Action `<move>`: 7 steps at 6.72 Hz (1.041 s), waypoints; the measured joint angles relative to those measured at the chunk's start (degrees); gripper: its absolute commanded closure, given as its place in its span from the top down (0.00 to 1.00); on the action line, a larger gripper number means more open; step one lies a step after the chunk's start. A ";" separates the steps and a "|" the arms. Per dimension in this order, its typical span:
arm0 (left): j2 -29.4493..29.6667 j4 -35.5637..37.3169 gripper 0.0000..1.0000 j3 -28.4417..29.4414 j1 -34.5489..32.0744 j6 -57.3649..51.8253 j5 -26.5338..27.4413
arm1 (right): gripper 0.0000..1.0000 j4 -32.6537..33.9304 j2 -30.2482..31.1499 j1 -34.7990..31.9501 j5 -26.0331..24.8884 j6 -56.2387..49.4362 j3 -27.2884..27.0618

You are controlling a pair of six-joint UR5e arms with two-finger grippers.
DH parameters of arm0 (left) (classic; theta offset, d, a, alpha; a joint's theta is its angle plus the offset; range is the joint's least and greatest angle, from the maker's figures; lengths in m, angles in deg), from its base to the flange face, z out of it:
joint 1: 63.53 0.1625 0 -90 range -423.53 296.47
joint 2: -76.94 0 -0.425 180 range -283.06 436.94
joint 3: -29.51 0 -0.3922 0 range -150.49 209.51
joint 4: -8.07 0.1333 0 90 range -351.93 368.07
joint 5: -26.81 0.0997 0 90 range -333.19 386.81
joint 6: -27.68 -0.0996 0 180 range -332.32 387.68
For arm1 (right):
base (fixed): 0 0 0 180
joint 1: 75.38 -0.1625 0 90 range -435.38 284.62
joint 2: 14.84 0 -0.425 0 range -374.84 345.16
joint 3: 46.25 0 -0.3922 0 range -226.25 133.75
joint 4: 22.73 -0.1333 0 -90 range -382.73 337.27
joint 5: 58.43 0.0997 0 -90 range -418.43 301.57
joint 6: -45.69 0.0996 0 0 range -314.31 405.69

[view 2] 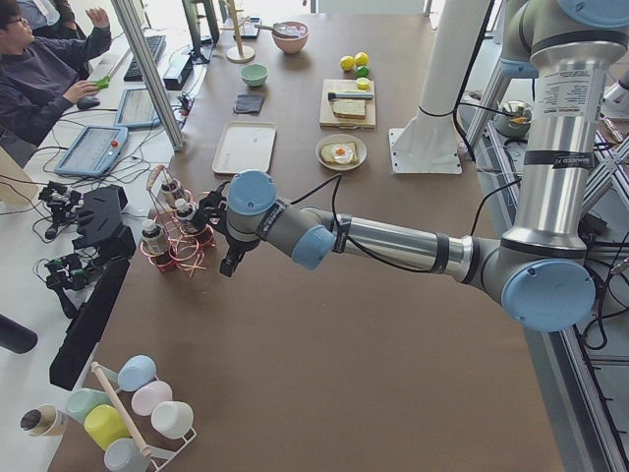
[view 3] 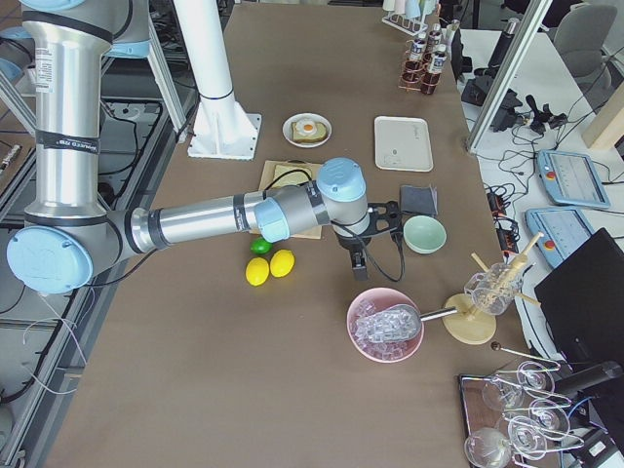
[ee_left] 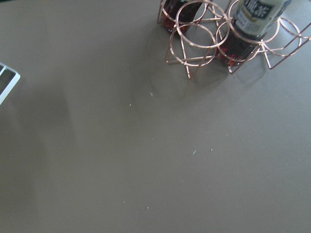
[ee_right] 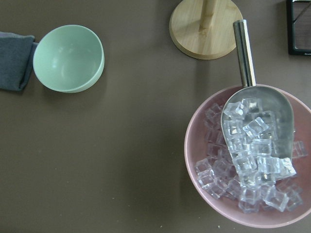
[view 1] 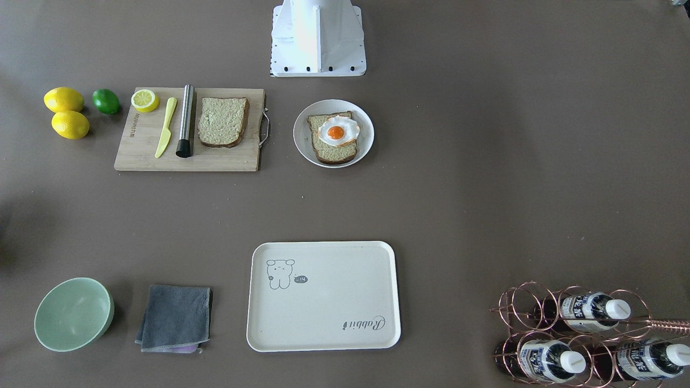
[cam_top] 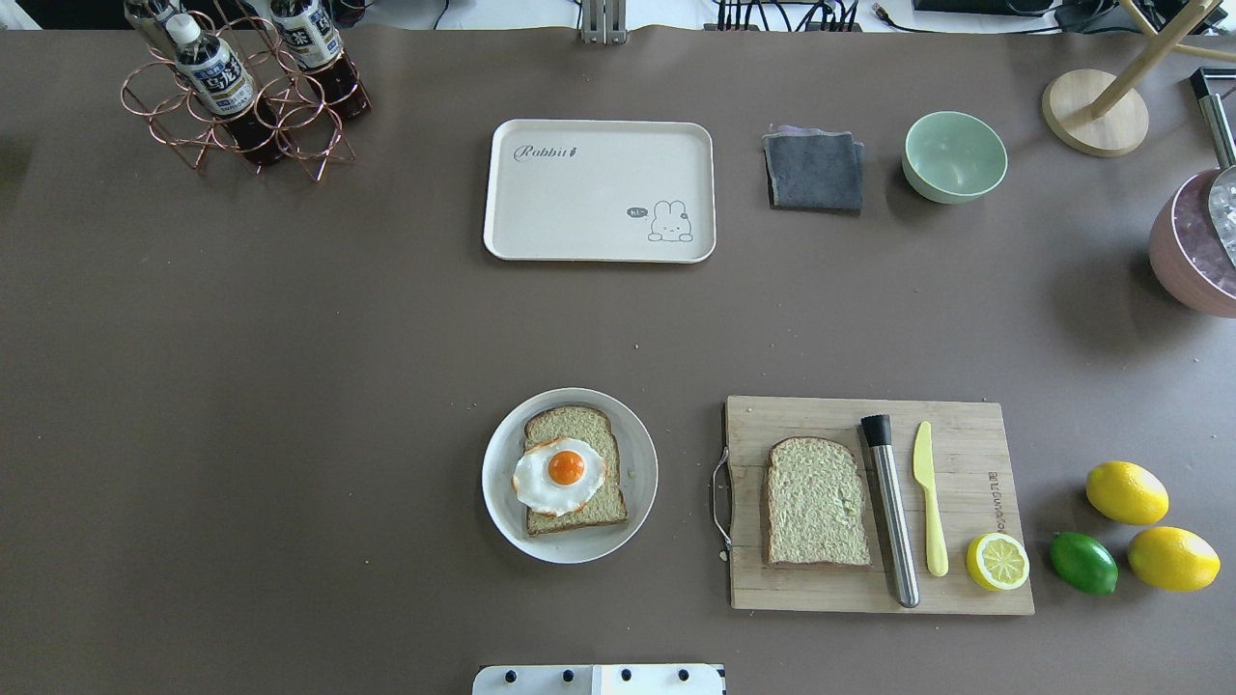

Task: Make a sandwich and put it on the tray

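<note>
One bread slice [cam_top: 579, 507] lies on a round white plate [cam_top: 639, 473] with the fried egg [cam_top: 560, 473] on top. The second bread slice [cam_top: 816, 502] lies on the wooden cutting board [cam_top: 966, 444]. The cream tray [cam_top: 579, 208] sits bare at the far middle of the table. My left gripper [view 2: 234, 264] hangs over the table by the bottle rack, far from the food; it is open. My right gripper [view 3: 358, 263] hangs between the green bowl and the ice bowl; it is open too. Neither shows in the overhead or front views.
A copper rack of bottles [cam_top: 241, 87] stands far left. A grey cloth [cam_top: 814, 171], a green bowl [cam_top: 954, 154], a wooden stand [cam_top: 1094, 111] and a pink ice bowl with scoop [ee_right: 248, 160] are far right. A knife [cam_top: 929, 502] and steel rod [cam_top: 890, 512] lie on the board, whole lemons [cam_top: 1126, 492] and a lime [cam_top: 1083, 563] by it.
</note>
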 measured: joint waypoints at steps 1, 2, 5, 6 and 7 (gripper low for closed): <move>-0.13 -0.27 0.99 -3.04 3.03 5.73 0.14 | 1.00 -0.93 -0.34 2.69 0.92 6.53 -2.04; -0.19 -0.78 0.99 -5.73 5.60 11.31 0.28 | 1.00 -3.22 -1.01 6.48 0.96 14.54 -3.67; 0.34 -1.68 0.99 -10.10 12.78 22.43 5.51 | 0.98 -7.66 -5.75 26.52 -9.83 44.65 -9.70; 0.47 -2.33 0.99 -11.19 15.57 25.57 7.71 | 0.96 -7.81 -7.42 34.27 -15.94 52.95 -11.14; 0.49 -3.57 0.99 -11.78 17.83 28.21 9.39 | 0.97 -7.90 -8.44 42.08 -22.45 60.38 -12.57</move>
